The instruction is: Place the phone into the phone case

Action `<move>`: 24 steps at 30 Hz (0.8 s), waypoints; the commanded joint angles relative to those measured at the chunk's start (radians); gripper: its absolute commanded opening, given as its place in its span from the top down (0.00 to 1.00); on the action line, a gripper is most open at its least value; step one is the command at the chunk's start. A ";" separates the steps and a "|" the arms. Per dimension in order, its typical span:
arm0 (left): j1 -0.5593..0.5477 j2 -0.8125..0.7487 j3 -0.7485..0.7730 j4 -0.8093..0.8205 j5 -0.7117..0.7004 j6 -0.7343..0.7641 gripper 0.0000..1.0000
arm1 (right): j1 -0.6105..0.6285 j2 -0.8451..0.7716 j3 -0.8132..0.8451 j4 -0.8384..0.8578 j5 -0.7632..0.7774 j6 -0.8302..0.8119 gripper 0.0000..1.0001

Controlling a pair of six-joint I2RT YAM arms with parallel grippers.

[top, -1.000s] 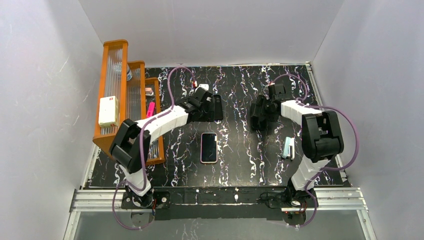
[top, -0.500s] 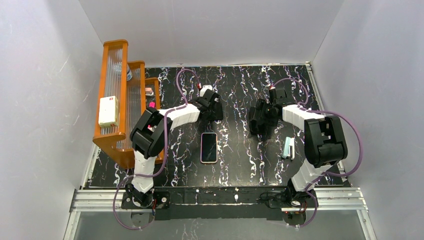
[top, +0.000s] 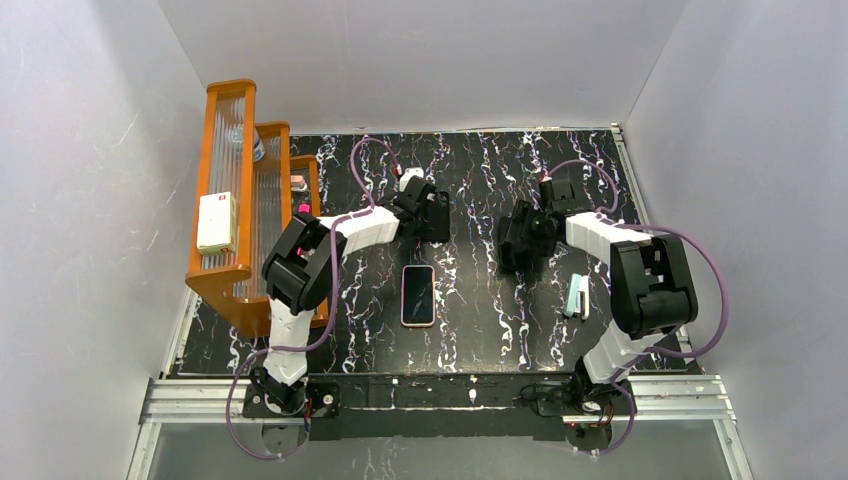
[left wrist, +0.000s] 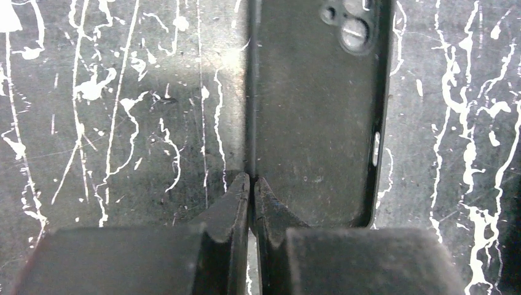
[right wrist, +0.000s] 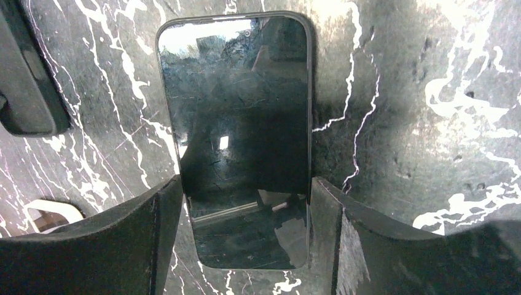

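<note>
**Hazards at the pick-up stage.** The phone (right wrist: 239, 135) lies flat and screen up on the surface (right wrist: 430, 153), at about 2 o'clock from the pink case (top: 418, 296) at centre. The right jaws stand wide, one on each long side of the phone, gripping it. The left jaws are pinched together on the 9 o'clock edge of a black case (left wrist: 319, 123). Likely faults are the glossy phone slipping or tilting in the jaws, and the black case being taken for the pink one.

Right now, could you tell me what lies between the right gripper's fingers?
The phone is held between the fingers of the right gripper, as the right wrist view shows.
</note>
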 commanded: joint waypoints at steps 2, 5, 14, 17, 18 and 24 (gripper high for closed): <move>-0.004 -0.066 -0.046 -0.002 0.092 -0.016 1.00 | 0.006 -0.104 -0.056 -0.008 0.014 0.043 0.43; -0.014 -0.098 -0.071 -0.003 0.106 -0.021 1.00 | 0.005 -0.165 -0.095 -0.008 0.040 0.053 0.43; -0.071 -0.199 -0.155 -0.016 0.152 -0.061 1.00 | 0.004 -0.349 -0.181 -0.009 0.055 0.086 0.48; -0.102 -0.221 -0.162 -0.047 0.154 -0.078 1.00 | 0.005 -0.388 -0.197 -0.036 0.041 0.099 0.49; -0.109 -0.227 -0.165 -0.055 0.150 -0.086 1.00 | 0.005 -0.398 -0.200 -0.043 0.034 0.101 0.48; -0.165 -0.254 -0.187 -0.079 0.105 -0.147 1.00 | 0.005 -0.493 -0.229 -0.084 0.029 0.111 0.49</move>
